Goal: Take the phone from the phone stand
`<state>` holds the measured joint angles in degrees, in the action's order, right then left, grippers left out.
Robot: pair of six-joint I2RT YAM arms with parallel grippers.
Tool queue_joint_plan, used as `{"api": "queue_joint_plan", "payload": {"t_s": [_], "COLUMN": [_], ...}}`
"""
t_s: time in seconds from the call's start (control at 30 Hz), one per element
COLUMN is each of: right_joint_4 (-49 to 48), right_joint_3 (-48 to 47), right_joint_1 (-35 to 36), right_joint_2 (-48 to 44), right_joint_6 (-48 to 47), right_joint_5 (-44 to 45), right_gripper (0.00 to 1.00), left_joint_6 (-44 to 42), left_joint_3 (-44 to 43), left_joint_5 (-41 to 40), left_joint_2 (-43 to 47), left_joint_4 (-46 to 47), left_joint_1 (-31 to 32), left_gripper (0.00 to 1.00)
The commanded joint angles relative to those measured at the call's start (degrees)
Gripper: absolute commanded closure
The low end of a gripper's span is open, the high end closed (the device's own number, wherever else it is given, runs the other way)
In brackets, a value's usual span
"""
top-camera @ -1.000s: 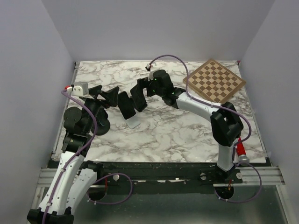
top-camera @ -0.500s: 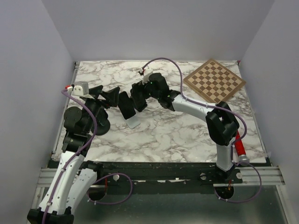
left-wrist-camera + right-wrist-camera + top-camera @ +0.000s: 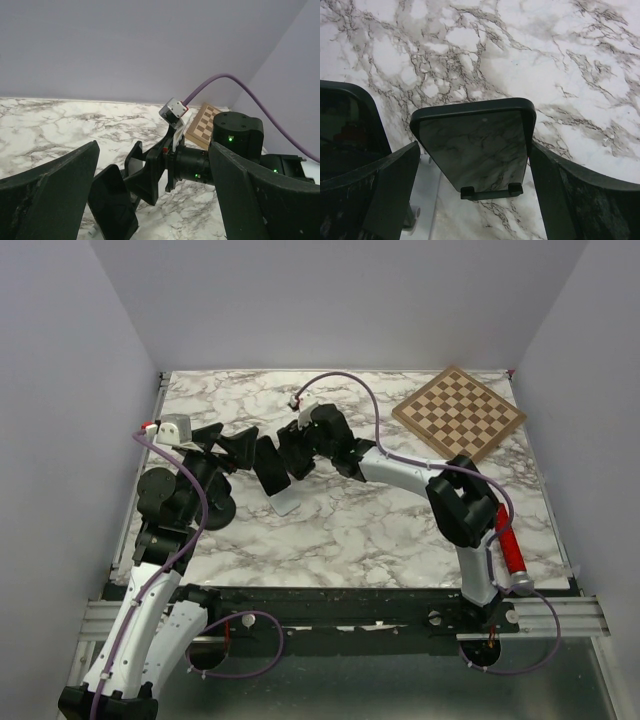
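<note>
The black phone point(image 3: 268, 465) leans tilted on the phone stand point(image 3: 286, 502), whose white base shows in front of it. In the right wrist view the phone point(image 3: 475, 125) rests on the stand's two black hooks point(image 3: 490, 192). My right gripper point(image 3: 475, 147) is open and straddles the phone, one finger close by each side edge. From above, the right gripper point(image 3: 295, 450) is at the phone's right side. My left gripper point(image 3: 228, 445) is open just left of the phone with nothing between its fingers. The left wrist view shows the phone point(image 3: 112, 207) low between those fingers.
A wooden chessboard point(image 3: 458, 412) lies at the back right of the marble table point(image 3: 350, 530). A red-handled tool point(image 3: 510, 552) lies near the right arm's base. Grey walls close in the table on three sides.
My right gripper has moved left until its fingers flank the phone, and they have narrowed slightly. The left arm, phone and stand have not moved.
</note>
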<state>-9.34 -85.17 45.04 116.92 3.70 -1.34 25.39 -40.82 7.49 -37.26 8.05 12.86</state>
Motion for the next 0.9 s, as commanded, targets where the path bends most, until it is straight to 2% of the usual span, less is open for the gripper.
{"api": "queue_joint_plan", "payload": {"t_s": [0.0,0.13,0.3,0.6,0.7,0.87], "right_joint_4": [-2.8,-3.5,-4.3,-6.0,-5.6,-4.5], "right_joint_3": [-2.5,-3.3,-3.0,-0.5,-0.5,-0.5], "right_joint_1": [1.8,3.0,3.4,3.4,3.4,3.4], "right_joint_2": [2.9,4.1,4.1,-0.5,-2.1,-5.8], "right_joint_6": [-2.1,-3.1,-3.1,-3.1,-3.2,-3.0], "right_joint_5": [1.1,6.3,9.5,9.3,9.6,10.7], "right_gripper": [0.04,0.06,0.20,0.44,0.50,0.53], "left_joint_6": [0.9,0.9,0.7,0.9,0.9,0.9], "left_joint_3": [-0.8,-0.8,-0.8,-0.8,-0.8,-0.8], "left_joint_5": [1.7,1.7,1.6,1.7,1.7,1.7], "left_joint_2": [-0.1,-0.3,-0.2,-0.7,-0.9,-1.0], "left_joint_4": [1.5,1.5,1.5,1.4,1.4,1.4], "left_joint_1": [0.0,-0.1,-0.1,-0.1,-0.1,-0.1], "left_gripper": [0.02,0.02,0.02,0.02,0.02,0.02]}}
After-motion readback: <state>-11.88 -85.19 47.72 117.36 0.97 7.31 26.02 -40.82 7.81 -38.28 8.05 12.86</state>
